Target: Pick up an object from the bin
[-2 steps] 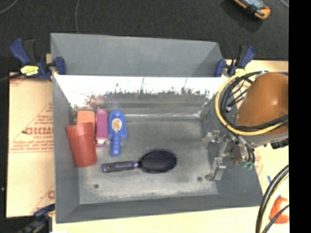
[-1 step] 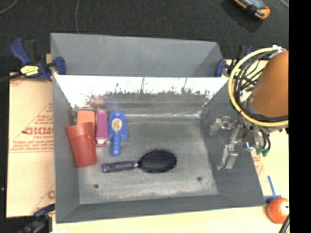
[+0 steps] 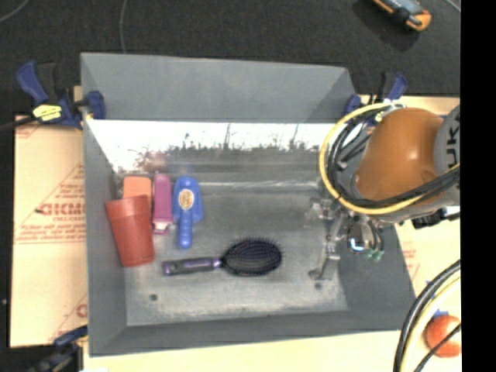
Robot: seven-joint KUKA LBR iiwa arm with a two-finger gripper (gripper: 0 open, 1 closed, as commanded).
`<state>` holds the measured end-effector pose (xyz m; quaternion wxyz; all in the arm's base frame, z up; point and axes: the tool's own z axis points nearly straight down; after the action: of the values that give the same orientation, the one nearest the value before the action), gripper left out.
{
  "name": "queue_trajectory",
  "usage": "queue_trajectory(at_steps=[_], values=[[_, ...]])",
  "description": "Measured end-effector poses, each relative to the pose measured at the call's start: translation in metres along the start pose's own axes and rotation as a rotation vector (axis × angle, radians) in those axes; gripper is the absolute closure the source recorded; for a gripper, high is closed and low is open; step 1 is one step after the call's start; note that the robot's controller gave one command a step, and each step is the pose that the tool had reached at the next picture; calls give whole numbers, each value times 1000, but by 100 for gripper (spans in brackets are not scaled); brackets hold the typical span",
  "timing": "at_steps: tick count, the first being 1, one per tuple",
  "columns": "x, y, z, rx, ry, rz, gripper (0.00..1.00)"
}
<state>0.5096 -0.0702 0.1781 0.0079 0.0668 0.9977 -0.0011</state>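
grey metal bin (image 3: 217, 91), few loose things on floor. we take hairbrush (image 3: 232, 260) as landmark: dark oval head, purple handle, lying flat. jaws hang right of hairbrush head, apart from it, low over bare floor; hairbrush is nearest thing to them. we cannot tell whether jaws released or clenched. orange wrist cover (image 3: 399, 157) further right of hairbrush. red cup (image 3: 132, 231) just left of hairbrush handle. beyond handle, in a row: blue piece (image 3: 186, 208), pink piece (image 3: 161, 201), orange block (image 3: 136, 186).
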Motion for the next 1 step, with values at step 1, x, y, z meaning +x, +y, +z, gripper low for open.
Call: queue_trajectory(at_steps=[1], values=[[5, 3, 25, 0, 6, 8, 0]])
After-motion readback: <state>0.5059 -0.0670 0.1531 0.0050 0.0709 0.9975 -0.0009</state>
